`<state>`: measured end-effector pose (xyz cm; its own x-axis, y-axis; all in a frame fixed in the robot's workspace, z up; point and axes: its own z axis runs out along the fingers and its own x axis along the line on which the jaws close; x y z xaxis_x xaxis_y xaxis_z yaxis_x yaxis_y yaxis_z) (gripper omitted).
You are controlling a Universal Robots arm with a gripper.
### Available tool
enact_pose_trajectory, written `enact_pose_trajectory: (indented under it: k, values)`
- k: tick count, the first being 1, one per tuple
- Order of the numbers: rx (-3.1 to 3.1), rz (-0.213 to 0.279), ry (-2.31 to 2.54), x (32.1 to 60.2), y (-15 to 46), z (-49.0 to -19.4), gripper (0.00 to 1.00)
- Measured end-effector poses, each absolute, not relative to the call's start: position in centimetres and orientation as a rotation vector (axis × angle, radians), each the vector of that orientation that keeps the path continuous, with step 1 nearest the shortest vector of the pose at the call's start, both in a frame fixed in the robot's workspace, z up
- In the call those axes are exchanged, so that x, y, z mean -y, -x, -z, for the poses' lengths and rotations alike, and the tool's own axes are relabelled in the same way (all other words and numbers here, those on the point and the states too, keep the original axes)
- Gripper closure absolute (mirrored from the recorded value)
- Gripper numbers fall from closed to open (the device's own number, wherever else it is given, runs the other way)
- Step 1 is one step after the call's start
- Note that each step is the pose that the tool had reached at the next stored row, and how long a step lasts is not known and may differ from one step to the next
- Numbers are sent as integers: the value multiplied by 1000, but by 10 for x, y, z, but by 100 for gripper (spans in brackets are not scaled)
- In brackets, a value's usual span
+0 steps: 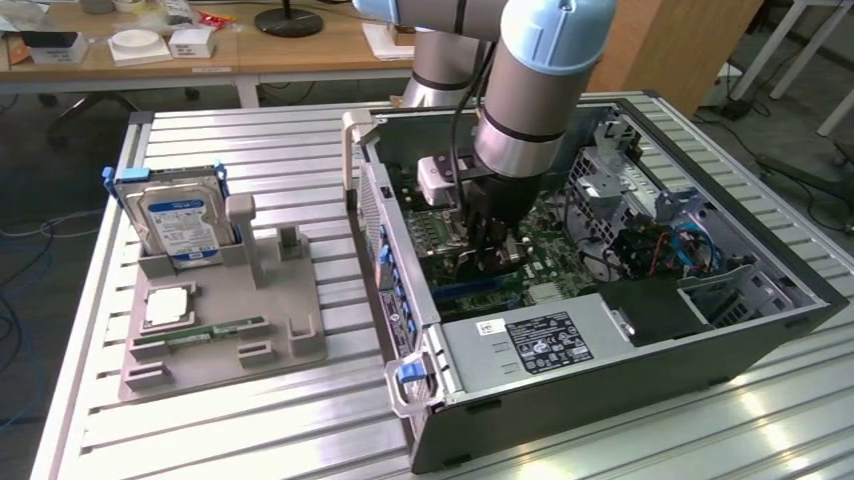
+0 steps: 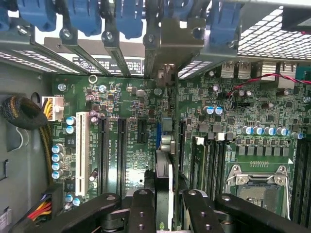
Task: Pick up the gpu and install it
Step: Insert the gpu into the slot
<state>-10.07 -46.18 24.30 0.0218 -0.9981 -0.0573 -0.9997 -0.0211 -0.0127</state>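
A: Wrist view, nearest first. The gripper has its black fingers closed on the gpu, seen edge-on as a thin pale strip between the pads. Card is held upright, long edge down, presumably so its contacts can meet a slot squarely.

B: Where does the card sit relative to the board?

A: Over the motherboard, in line with the blue expansion slot just ahead of it. Whether the edge is seated or just above cannot be told. The bracket end reaches the rear slot openings, beside the blue retaining clips.

B: Any writing?

A: A white label strip under the clips carries print, too small to read. Board silkscreen likewise.

B: And from the exterior view?

A: The arm reaches straight down into the open computer case, which lies on its side so the board faces up. The gripper is low among the slots. The power supply at the near end has a dark label, text unreadable.

B: Farther out?

A: On the exterior view's left, a grey parts tray holds a hard drive standing upright with a blue-and-white label, a processor lying flat, and a green memory stick. The tray's middle posts stand bare. Desks with small boxes lie beyond.
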Motion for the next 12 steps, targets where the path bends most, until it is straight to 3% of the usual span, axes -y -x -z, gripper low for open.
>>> enact_pose_trajectory:
  k: [12]
  values:
    - [-2173,-47,2202,465,101,-243,74]
